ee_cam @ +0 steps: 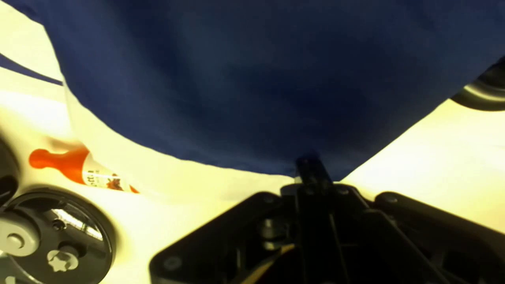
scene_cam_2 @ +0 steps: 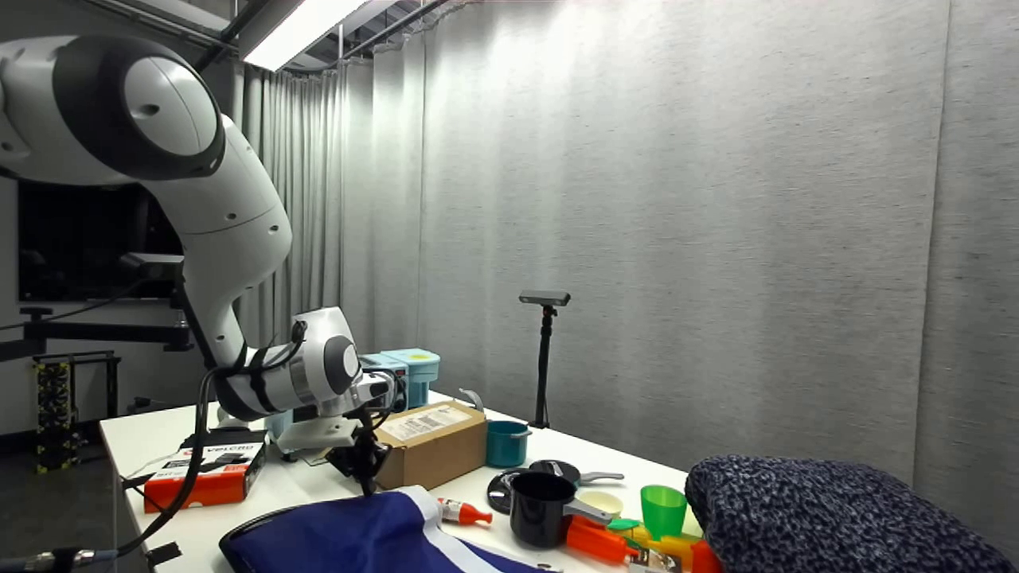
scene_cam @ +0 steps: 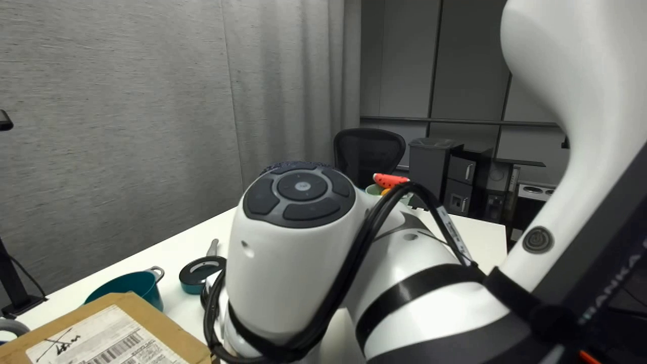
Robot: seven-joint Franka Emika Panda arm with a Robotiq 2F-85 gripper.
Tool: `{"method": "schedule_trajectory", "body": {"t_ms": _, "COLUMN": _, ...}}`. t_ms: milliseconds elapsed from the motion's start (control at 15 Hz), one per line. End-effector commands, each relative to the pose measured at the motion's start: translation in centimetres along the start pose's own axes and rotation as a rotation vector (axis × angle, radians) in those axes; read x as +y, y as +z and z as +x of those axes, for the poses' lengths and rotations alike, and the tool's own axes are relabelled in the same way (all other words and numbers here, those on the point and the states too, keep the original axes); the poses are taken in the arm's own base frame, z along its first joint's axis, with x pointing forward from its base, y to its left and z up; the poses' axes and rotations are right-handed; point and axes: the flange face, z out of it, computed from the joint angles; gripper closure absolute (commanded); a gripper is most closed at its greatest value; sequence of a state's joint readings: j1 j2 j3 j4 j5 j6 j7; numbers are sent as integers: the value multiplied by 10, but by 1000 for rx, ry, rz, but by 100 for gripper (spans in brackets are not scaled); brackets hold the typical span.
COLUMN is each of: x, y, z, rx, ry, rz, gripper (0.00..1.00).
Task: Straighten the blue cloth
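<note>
One arm is arching down, its gripper clamping the edge of one blue cloth on the table, where one cardboard box, one black pot, one teal pot and one green cup are standing

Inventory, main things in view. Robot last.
cloth: 1, blue, over table
table: 1, white, beneath cloth
carton: 1, brown, on table
Velcro box: 1, orange, on table
pot: 1, teal, beside carton
frying pan: 1, teal-black, near pot
saucepan: 1, black, on table
bottle: 1, red, near cloth
cup: 1, green, on table
fuzzy mound: 1, dark, near cup
small items: several, mixed, near cup
chair: 1, black, background
curtain: uncounted, grey, background
arm: 1, white, above table
jaws: pair, black, shut on cloth
</note>
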State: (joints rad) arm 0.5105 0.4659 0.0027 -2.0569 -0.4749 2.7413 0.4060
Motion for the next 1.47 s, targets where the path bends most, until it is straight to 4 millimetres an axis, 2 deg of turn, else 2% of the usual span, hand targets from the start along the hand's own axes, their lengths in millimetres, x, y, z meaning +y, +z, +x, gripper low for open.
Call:
{"method": "schedule_trajectory", "body": {"t_ms": 0, "x": -1, "y": 7, "z": -12, "rx": -47, "ry": 21, "rz": 8, "gripper": 100}}
{"method": "schedule_trajectory", "body": {"t_ms": 333, "x": -1, "y": 27, "z": -20, "rx": -101, "ry": 54, "rz": 34, "gripper": 100}}
{"method": "schedule_trajectory", "body": {"t_ms": 600, "x": -13, "y": 38, "z": -13, "rx": -44, "ry": -2, "rz": 97, "gripper": 100}}
{"method": "schedule_trajectory", "body": {"t_ms": 1133, "x": -60, "y": 18, "z": 34, "rx": 157, "ry": -93, "rz": 310, "gripper": 100}}
{"method": "schedule_trajectory", "body": {"t_ms": 1267, "x": -59, "y": 13, "z": 42, "rx": 179, "ry": -93, "rz": 334, "gripper": 100}}
{"method": "schedule_trajectory", "body": {"t_ms": 1400, "x": -46, "y": 7, "z": 46, "rx": 185, "ry": -71, "rz": 301, "gripper": 100}}
